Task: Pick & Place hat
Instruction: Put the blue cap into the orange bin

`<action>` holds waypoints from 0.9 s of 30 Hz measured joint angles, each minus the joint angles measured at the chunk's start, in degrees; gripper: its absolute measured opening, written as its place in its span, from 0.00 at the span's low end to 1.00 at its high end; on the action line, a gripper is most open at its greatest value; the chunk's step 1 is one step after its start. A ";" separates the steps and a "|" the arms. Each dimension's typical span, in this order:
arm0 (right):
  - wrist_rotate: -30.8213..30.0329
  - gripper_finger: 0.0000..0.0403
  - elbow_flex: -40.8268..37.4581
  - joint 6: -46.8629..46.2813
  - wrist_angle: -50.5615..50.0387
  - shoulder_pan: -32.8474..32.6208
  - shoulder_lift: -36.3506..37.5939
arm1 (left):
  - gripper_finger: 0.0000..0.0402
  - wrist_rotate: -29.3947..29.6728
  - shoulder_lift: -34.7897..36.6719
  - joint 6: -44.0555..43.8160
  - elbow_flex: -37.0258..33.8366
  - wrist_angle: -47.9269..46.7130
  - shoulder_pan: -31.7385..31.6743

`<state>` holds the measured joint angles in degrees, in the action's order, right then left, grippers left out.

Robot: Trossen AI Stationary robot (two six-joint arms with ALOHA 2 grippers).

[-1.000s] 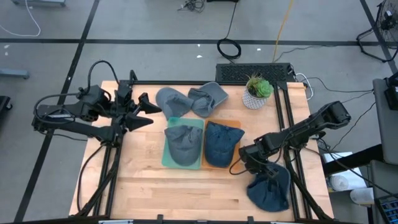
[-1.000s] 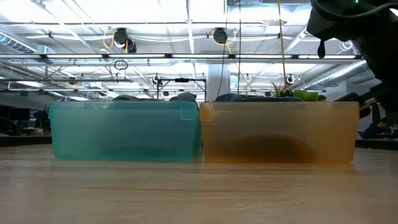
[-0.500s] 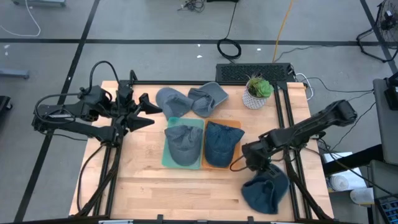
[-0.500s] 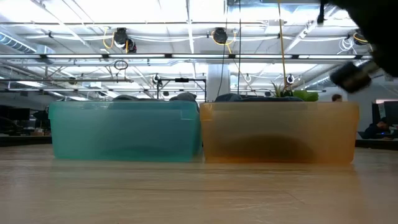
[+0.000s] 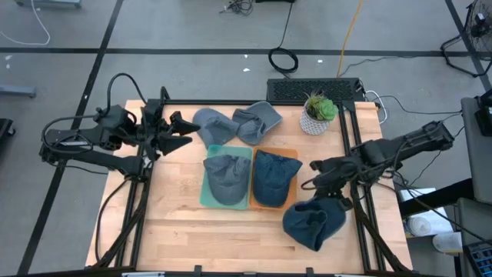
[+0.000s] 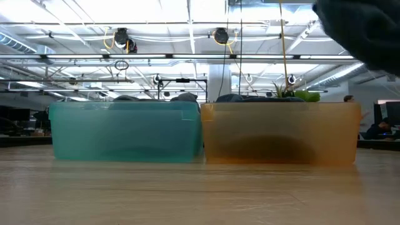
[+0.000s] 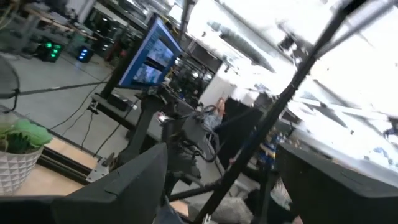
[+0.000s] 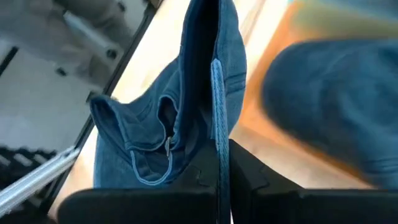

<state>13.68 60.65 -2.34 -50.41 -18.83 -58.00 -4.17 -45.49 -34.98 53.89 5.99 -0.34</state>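
Right of the orange bin (image 5: 266, 201), the right end effector (image 5: 317, 185) is clamped shut on a dark blue hat (image 5: 313, 224); in the right wrist view the denim fabric (image 8: 186, 112) hangs pinched between its 2 dark fingers (image 8: 261, 193). Hat sags from the grip just beside the orange bin's near-right corner, above the wooden desk (image 5: 192, 231); can't tell if it touches the desk. Orange bin already holds 1 dark blue hat (image 5: 275, 178). Touching the orange bin's left side sits a teal bin (image 5: 206, 201) w/ 1 grey hat (image 5: 227, 177) inside. Behind both bins lie 2 more grey hats (image 5: 237, 123), loose on the desk. Behind and right of the orange bin stands a potted plant (image 5: 317, 113). Far left of the teal bin, the left end effector (image 5: 184, 132) waits w/ fingers spread open, holding nothing.
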 joint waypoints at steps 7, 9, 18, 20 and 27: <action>-11.08 0.00 7.49 4.38 0.54 0.00 -0.08 | 0.77 3.61 0.00 -8.53 0.00 1.83 0.00; -15.96 0.00 8.91 5.85 1.53 0.00 -0.10 | 0.77 5.74 0.02 -11.90 0.00 1.87 0.00; -37.03 0.00 10.92 21.30 14.96 1.43 -0.44 | 0.77 13.87 0.00 -21.14 0.00 3.71 0.00; -41.48 0.00 10.92 26.44 18.36 2.29 -1.03 | 0.77 15.61 0.00 -22.09 0.00 5.11 0.00; -56.42 0.00 10.92 47.31 37.93 6.73 -6.42 | 0.77 23.36 -0.60 -23.92 0.07 10.26 0.00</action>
<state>-42.75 71.57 44.97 -12.48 -12.10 -64.42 19.18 -46.10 -58.91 53.95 16.24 -0.34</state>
